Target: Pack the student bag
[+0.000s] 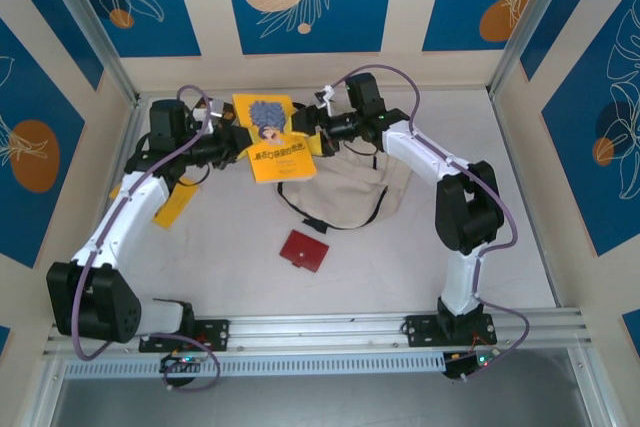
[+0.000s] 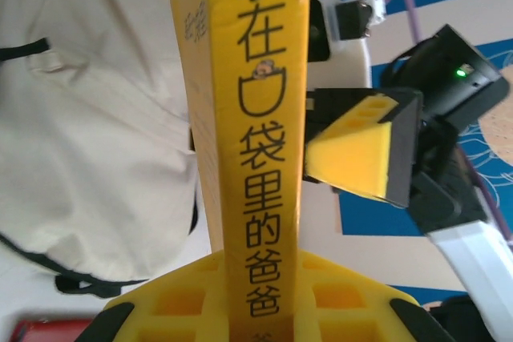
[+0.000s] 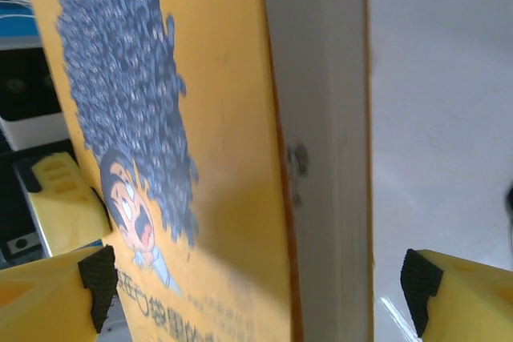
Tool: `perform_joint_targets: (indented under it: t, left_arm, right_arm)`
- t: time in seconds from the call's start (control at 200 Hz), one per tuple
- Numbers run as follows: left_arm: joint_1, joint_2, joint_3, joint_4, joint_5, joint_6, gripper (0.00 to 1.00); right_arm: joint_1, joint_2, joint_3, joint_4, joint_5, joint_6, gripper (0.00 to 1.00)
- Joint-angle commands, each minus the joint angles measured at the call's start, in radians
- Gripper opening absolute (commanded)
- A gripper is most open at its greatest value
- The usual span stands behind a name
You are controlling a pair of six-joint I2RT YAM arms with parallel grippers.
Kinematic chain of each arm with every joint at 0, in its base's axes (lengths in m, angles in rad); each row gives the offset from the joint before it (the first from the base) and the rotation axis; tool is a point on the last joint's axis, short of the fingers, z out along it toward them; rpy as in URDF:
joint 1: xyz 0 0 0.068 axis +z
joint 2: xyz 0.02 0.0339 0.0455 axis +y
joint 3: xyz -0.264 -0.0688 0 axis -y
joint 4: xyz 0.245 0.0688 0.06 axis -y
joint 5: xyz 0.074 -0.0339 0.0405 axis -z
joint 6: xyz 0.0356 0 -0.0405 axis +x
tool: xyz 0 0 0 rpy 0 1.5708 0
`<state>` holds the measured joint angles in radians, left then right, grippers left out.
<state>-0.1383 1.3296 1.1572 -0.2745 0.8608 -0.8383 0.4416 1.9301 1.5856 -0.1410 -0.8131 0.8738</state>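
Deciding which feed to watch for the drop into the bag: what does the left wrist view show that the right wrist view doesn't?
Left wrist: the book seen spine-on, black characters down it, rising from the left claw; the cream student bag beside it; a red wallet at the bottom corner.
Right wrist: the front cover's curly-haired cartoon face and the white page edges, with the right claw open either side.
Both: the same yellow book.

Pale grey tabletop (image 1: 230, 272) is occupied by a cream fabric student bag (image 1: 365, 187) with black straps, a small dark-red square wallet (image 1: 303, 250), and a flat yellow card (image 1: 176, 206) at left.
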Motion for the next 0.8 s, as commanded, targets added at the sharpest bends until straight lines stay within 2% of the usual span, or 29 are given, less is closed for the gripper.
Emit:
perform_joint_targets:
  t: [0.0, 0.105, 0.305, 0.43, 0.61, 0.68, 0.765, 0.795]
  left_arm:
    - [-0.006, 0.007, 0.074, 0.101, 0.098, -0.03, 0.0]
    - [-0.006, 0.034, 0.09, 0.1, 0.113, -0.031, 0.0]
    - [-0.006, 0.054, 0.083, 0.135, 0.113, -0.048, 0.0]
    - [-0.005, 0.062, 0.076, 0.141, 0.119, -0.045, 0.0]
    - [-0.005, 0.063, 0.065, 0.133, 0.126, -0.036, 0.0]
    - [-0.006, 0.065, 0.065, 0.136, 0.128, -0.037, 0.0]
    - [-0.006, 0.064, 0.058, 0.142, 0.127, -0.045, 0.0]
    - [-0.005, 0.06, 0.053, 0.147, 0.123, -0.049, 0.04]
  right_arm:
    - [-0.039, 0.039, -0.062, 0.313, -0.168, 0.222, 0.92]
    - [-0.043, 0.052, -0.061, 0.43, -0.236, 0.298, 0.92]
    - [-0.04, 0.056, -0.038, 0.468, -0.305, 0.329, 0.91]
    - [-0.041, 0.047, -0.042, 0.501, -0.316, 0.358, 0.84]
    - [-0.05, -0.002, -0.083, 0.521, -0.254, 0.382, 0.6]
    - [-0.052, -0.02, -0.095, 0.521, -0.24, 0.39, 0.38]
    - [-0.053, -0.043, -0.119, 0.525, -0.222, 0.398, 0.24]
    - [-0.052, -0.053, -0.13, 0.526, -0.202, 0.401, 0.2]
